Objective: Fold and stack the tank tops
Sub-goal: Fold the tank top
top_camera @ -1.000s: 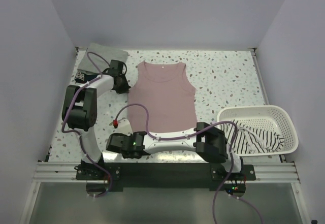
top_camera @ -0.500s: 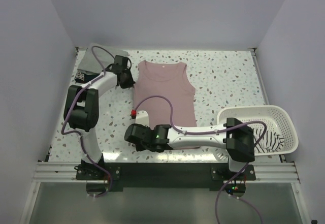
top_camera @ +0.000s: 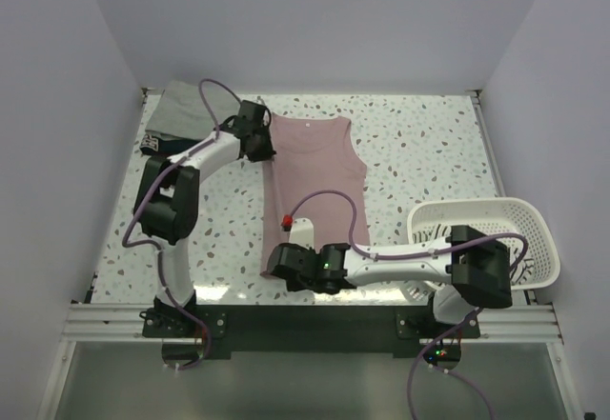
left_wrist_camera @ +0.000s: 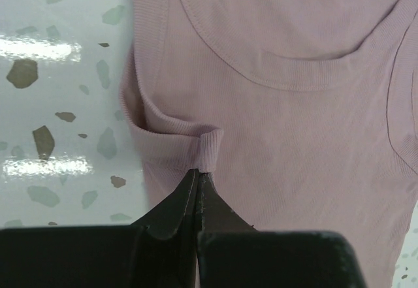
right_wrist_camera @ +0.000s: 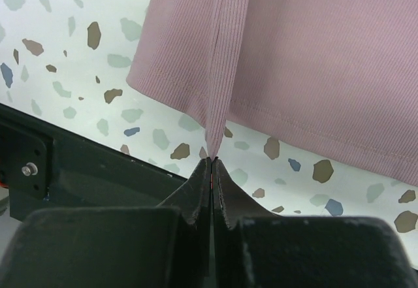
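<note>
Your dusty pink tank top [top_camera: 315,177], finely ribbed, lies on a white surface [top_camera: 419,144] flecked grey, brown and blue. You also have a grey-green top [top_camera: 181,106], a dark navy top [top_camera: 155,143], a white basket [top_camera: 519,212].

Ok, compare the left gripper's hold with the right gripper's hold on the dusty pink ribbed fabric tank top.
The left gripper pinches the dusty pink ribbed fabric tank top at its far armhole edging; the right gripper pinches the near hem. The left gripper's pinch bunches a short curl of fabric; the right gripper's raises a long straight ridge. Both are shut on the same top.
</note>
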`<state>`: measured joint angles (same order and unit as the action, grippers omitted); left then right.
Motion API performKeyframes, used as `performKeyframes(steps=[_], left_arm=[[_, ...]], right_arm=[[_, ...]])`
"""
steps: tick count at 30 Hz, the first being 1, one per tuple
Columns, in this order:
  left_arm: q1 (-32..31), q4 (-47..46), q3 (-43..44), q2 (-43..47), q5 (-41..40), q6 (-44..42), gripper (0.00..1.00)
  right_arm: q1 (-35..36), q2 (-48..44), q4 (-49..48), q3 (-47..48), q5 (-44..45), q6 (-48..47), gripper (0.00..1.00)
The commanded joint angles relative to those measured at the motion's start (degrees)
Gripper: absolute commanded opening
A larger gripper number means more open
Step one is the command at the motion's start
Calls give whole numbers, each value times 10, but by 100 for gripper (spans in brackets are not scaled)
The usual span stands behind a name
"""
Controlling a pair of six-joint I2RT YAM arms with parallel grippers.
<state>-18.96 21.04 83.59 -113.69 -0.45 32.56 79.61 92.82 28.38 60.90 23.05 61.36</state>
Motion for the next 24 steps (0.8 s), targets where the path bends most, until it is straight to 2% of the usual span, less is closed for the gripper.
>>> performKeyframes(steps=[1,15,24], left_arm=[[-19,-28,37,-12,-11,12,0],[-81,-18,91,-54,-26,22,0],[-96,-17,97,-76,-28,22,0]], right_arm=[[4,-33,-16,-24,2,38,0],[3,-64,-25,-83,11,68,0],[3,-62,-33,-99,10,79,0]])
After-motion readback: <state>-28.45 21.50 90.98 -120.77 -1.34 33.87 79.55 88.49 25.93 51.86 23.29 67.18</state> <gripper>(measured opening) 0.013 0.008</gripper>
